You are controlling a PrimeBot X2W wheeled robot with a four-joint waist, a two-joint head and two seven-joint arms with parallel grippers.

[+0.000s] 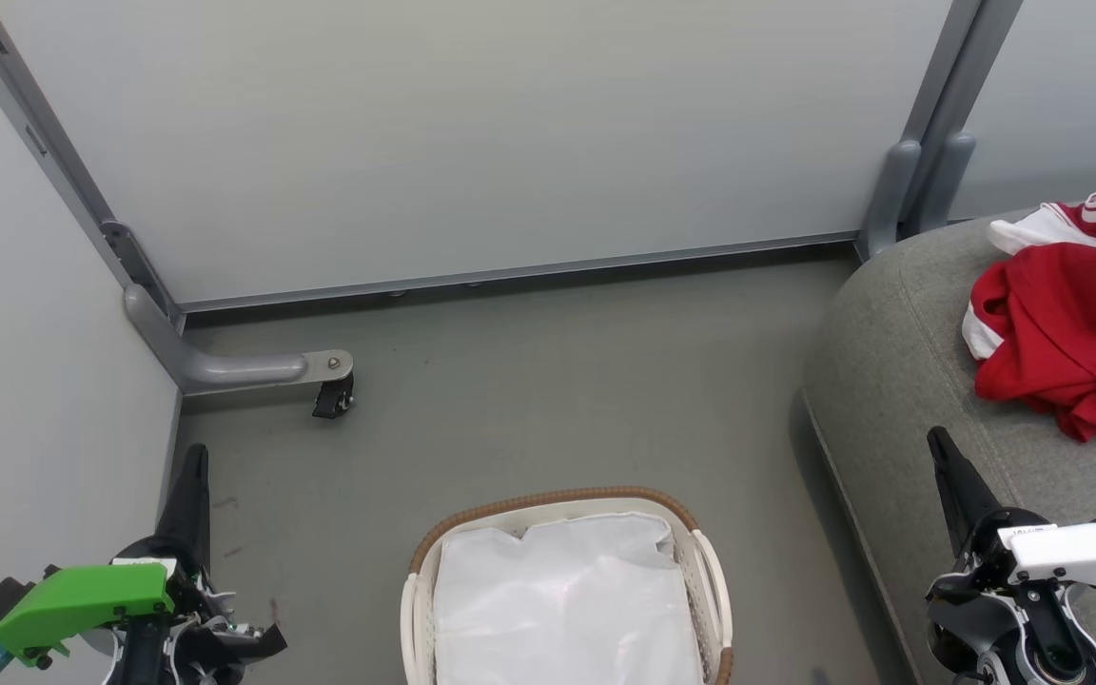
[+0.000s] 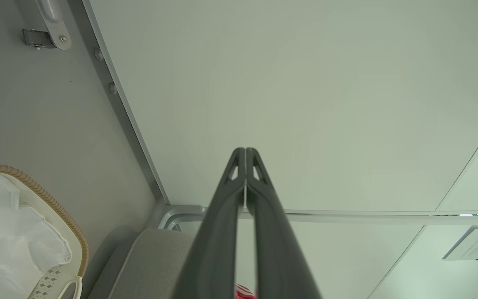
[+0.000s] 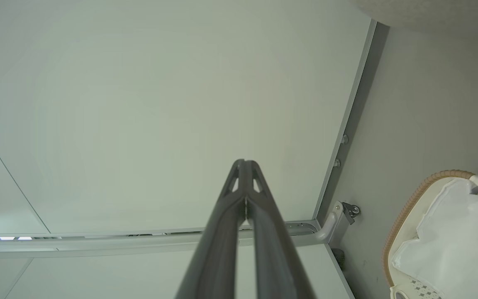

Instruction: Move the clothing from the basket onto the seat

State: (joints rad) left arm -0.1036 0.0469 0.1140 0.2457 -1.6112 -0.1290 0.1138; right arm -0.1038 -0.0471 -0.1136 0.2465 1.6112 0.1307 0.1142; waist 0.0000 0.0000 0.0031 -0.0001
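Red jerseys and shorts with white stripes point(image 1: 1071, 323) lie heaped on the grey seat point(image 1: 890, 381) at the right. The white perforated basket point(image 1: 710, 571) with a brown woven rim stands on the floor at bottom centre, showing just its white liner point(image 1: 557, 609). My left gripper point(image 1: 194, 457) is at the lower left, shut with nothing in it, left of the basket. My right gripper point(image 1: 938, 440) is at the lower right over the seat's front edge, shut and empty, below the clothing. Both wrist views show the fingertips point(image 2: 245, 151) point(image 3: 244, 162) pressed together.
Pale partition walls stand behind and to the left. A grey wall foot with a caster point(image 1: 331, 395) juts onto the floor at the left. Grey floor point(image 1: 557, 400) lies between the basket, walls and seat.
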